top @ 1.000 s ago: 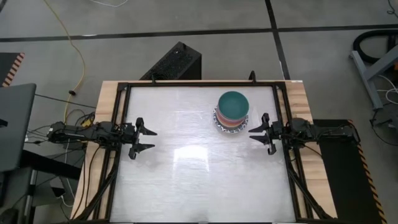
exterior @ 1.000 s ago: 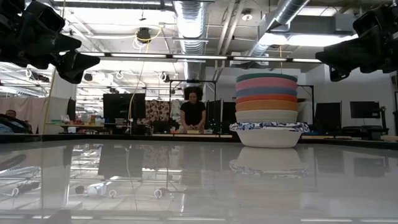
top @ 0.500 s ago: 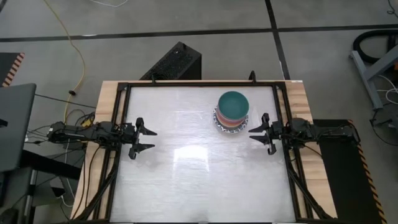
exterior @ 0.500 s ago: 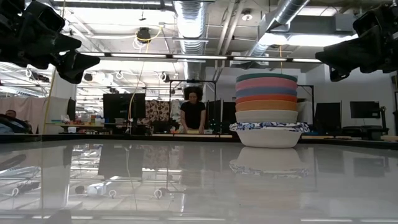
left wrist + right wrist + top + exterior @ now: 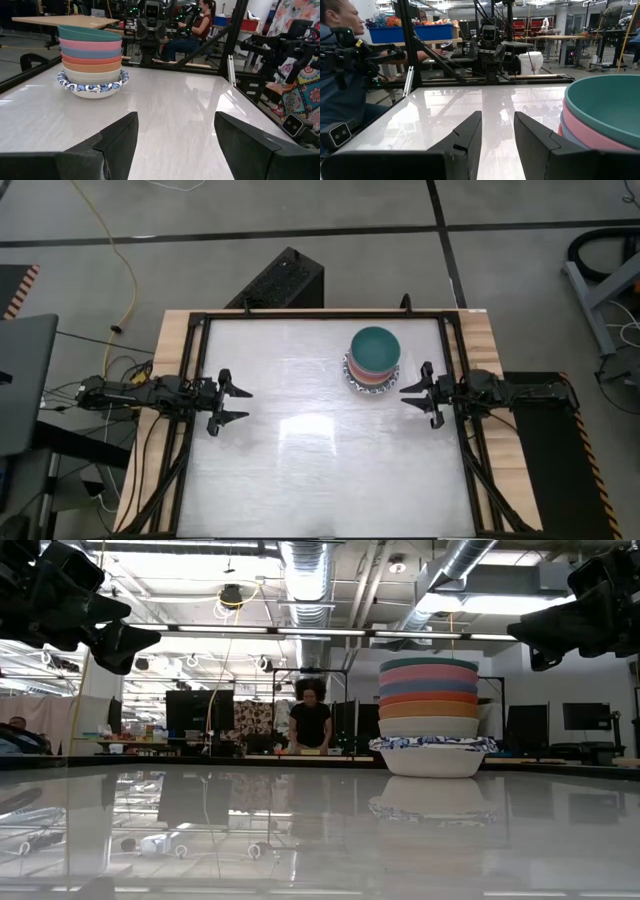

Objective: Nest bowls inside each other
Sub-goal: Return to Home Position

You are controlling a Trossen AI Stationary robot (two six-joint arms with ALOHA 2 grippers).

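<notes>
Nested bowl stack (image 5: pixel 373 368), green bowl (image 5: pixel 375 346) topmost, set just beside right gripper (image 5: pixel 413 396); left gripper (image 5: pixel 233 403) well apart. Both jaws spread, empty. Risk: bowl stack toppled if clipped by right gripper

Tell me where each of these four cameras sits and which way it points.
High: overhead, looking straight down on the table; left tool and right tool show, open.
Low: table-top height, looking level across at the bowl stack; arms in upper corners.
Left wrist: left arm, facing the stack; own fingers show.
Right wrist: right arm, beside the stack; own fingers show.
All four share the stack.
</notes>
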